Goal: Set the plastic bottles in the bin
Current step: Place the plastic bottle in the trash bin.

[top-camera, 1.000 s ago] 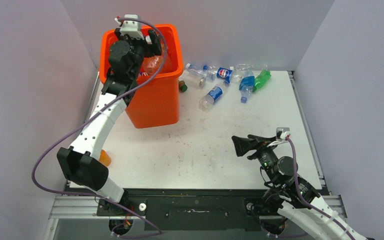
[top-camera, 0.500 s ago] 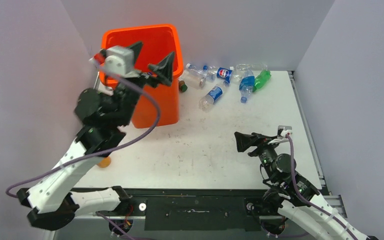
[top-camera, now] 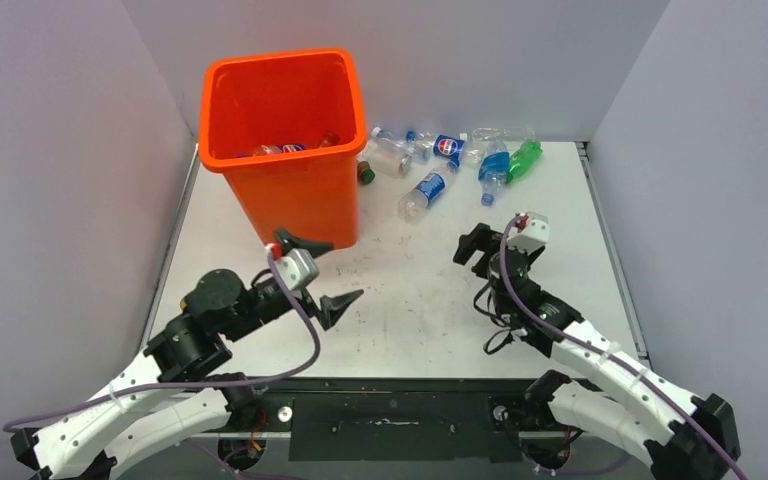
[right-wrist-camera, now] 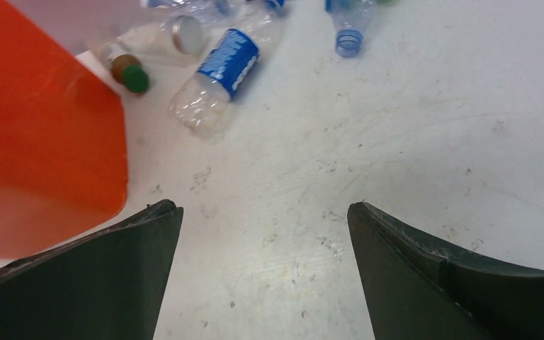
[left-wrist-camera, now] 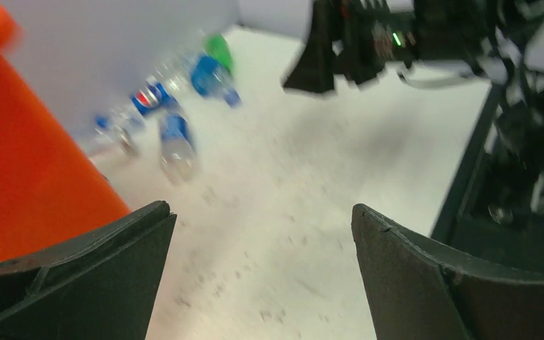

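Tabletop [top-camera: 410, 290] first, white and scuffed, and on it the orange bin [top-camera: 300, 205] standing upright (it dwarfs everything else up there).

Next in size, the left arm [top-camera: 175, 350] is folded low in front of the bin. Its left gripper [top-camera: 322, 272] sits just off the bin's near wall, fingers spread wide with nothing between them. From its own wrist camera I see only bare table in the gap.

The right arm [top-camera: 560, 335] reaches in well to the right of the bin. The right gripper [right-wrist-camera: 263, 207] also has its fingers far apart and empty, over bare table, facing the loose bottles beyond the bin's right wall.

Down inside the bin a few bottles [top-camera: 282, 149] lie at the bottom, with bits of red and blue label showing; I cannot count them.

The rest lie scattered to the right of the bin:
- A small dark bottle with a green cap [top-camera: 365, 172] is just beside the bin's right wall.
- A clear bottle with a silvery cap [top-camera: 388, 156] comes next.
- A blue-labelled bottle [top-camera: 427, 190] lies on its side, further from the bin.
- A Pepsi-labelled bottle [top-camera: 448, 146] and a blue-tinted bottle [top-camera: 493, 165] lie further right.
- The green bottle [top-camera: 523, 158] is farthest from the bin.
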Controlling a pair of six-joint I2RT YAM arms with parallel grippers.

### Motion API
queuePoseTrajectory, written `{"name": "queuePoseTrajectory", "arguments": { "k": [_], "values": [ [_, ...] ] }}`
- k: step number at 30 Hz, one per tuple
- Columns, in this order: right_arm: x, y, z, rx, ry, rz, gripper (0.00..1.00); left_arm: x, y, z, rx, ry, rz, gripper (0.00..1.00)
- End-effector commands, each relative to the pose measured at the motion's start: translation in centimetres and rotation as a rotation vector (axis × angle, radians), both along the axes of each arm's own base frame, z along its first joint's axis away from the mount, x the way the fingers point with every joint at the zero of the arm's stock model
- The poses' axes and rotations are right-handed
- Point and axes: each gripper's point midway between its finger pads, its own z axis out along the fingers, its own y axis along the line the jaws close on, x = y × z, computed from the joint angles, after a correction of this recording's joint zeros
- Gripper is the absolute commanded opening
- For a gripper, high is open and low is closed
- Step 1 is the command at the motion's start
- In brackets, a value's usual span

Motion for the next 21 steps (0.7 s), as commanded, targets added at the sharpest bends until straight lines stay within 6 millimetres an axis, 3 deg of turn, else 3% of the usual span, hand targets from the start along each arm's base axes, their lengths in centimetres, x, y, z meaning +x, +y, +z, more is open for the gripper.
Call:
{"name": "queuePoseTrajectory", "arguments": {
  "k": [1, 8, 13, 16, 21],
  "values": [
    [4.6, -1.5, 0.7, 0.209, -0.055, -0.100, 0.90, -2.6, -1.1, -2.8, -0.054, 0.061, -0.139, 0.96],
    [11.1, -7.7, -4.7, 0.295, 0.001, -0.284, 0.94, -0.7, -1.0, -6.0, -0.051, 0.262, -0.013, 0.96],
    [15.2, -7.4, -8.0, 0.306, 0.020, -0.295, 0.95, -0.2, -1.2, -6.6, -0.023, 0.304, 0.013, 0.96],
    [17.9, -6.9, -8.5, 0.276, 0.017, -0.270, 0.94, 0.0, -0.9, -7.1, -0.011, 0.297, 0.029, 0.96],
    [21.2, -8.1, -10.4, 0.199, 0.059, -0.278, 0.92, 0.0, -0.8, -7.2, -0.001, 0.284, 0.029, 0.96]
  ]
}}
